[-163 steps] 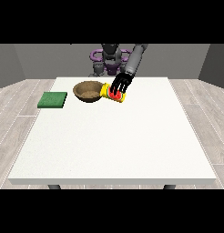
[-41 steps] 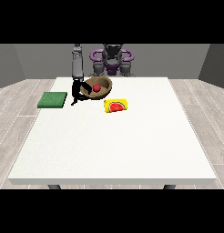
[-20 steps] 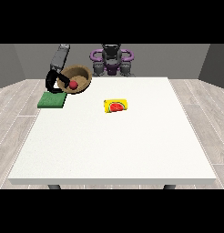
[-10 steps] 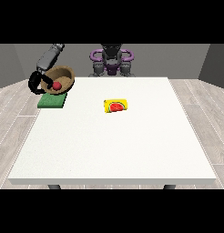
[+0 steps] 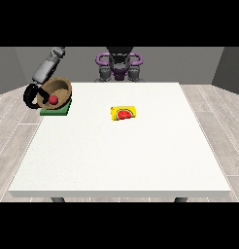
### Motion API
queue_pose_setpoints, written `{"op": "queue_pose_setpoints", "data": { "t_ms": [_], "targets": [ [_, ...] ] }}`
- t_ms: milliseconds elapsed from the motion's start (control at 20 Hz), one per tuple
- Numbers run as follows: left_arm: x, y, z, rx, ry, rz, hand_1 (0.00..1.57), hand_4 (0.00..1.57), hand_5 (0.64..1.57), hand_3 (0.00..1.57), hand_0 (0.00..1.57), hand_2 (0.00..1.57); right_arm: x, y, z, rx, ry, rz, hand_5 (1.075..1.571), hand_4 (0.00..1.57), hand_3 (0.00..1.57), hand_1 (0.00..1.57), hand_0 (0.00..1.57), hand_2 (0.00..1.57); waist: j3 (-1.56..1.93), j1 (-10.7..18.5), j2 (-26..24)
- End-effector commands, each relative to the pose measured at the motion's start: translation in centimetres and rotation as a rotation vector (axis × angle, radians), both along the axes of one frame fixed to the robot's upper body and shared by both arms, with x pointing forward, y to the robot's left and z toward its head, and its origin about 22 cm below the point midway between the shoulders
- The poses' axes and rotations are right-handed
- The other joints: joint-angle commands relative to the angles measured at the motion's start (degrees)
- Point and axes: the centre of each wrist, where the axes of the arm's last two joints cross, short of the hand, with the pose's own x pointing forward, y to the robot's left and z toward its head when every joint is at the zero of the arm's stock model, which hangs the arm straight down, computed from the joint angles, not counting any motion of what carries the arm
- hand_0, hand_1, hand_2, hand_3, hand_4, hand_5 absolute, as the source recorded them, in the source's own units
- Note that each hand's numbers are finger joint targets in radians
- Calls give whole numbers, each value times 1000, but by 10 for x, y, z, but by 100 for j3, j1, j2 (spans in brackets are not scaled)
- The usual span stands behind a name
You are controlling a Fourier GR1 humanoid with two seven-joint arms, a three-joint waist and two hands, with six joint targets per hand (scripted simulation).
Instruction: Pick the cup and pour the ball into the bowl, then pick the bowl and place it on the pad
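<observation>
Round brown wooden-looking bowl (image 5: 57,92) sits at the table's far left corner as seen from the front, tilted so its hollow faces the camera, over the flat green square pad (image 5: 57,107); whether its base touches the pad cannot be told. Small glossy red ball (image 5: 53,99) lies inside the bowl, low in the hollow. The black hand at the view's left (image 5: 33,95) is at the bowl's left rim, dark fingers curling round the rim edge, so it grips the bowl; a grey forearm slants up from it toward the view's top. The yellow cup (image 5: 124,113) lies on its side near the table's middle, well apart from the bowl, its red inside showing toward the camera, smooth and shiny. The large white matte table (image 5: 141,155) has a plain rectangular top. The robot's torso with purple rings stands behind the far edge. The hand at the view's right does not show anywhere. Floor around is pale wood-plank pattern, walls grey.
</observation>
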Motion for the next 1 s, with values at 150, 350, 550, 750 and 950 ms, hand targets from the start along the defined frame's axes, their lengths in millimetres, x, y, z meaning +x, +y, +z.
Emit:
{"op": "queue_pose_setpoints", "data": {
  "t_ms": [150, 350, 550, 750, 950],
  "targets": [
    [-2, -13, -3, -9, -4, -17, 0, 0, 1535, 0, 0, 0, -9, -19, -6, -25, 4, -30, 1564, 1248, 678, 1571, 1571, 1571, -6, 101, -59],
    [10, 1, -35, -9, 92, -5, 0, 0, 1532, 0, 0, 0, -11, -33, 22, 3, 70, 8, 1568, 1240, 880, 1571, 1571, 1571, -16, -68, -562],
    [15, -5, -31, -11, 75, -9, 0, 0, 1535, 0, 0, 0, 12, 0, 22, -18, 65, 20, 1570, 1240, 1301, 1571, 1571, 1571, -13, 107, -461],
    [18, -5, -40, -18, 66, 6, 0, 0, 1526, 0, 0, 0, 11, -1, 15, -4, 102, 27, 1570, 1187, 1195, 1571, 1571, 1571, -13, -24, -522],
    [-7, 11, -10, -15, 15, 14, 0, 0, 1525, 0, 0, 0, -6, -13, -17, 38, 68, 21, 1568, 1117, 1130, 1571, 1571, 1571, -5, -30, -184]
  ]
}}
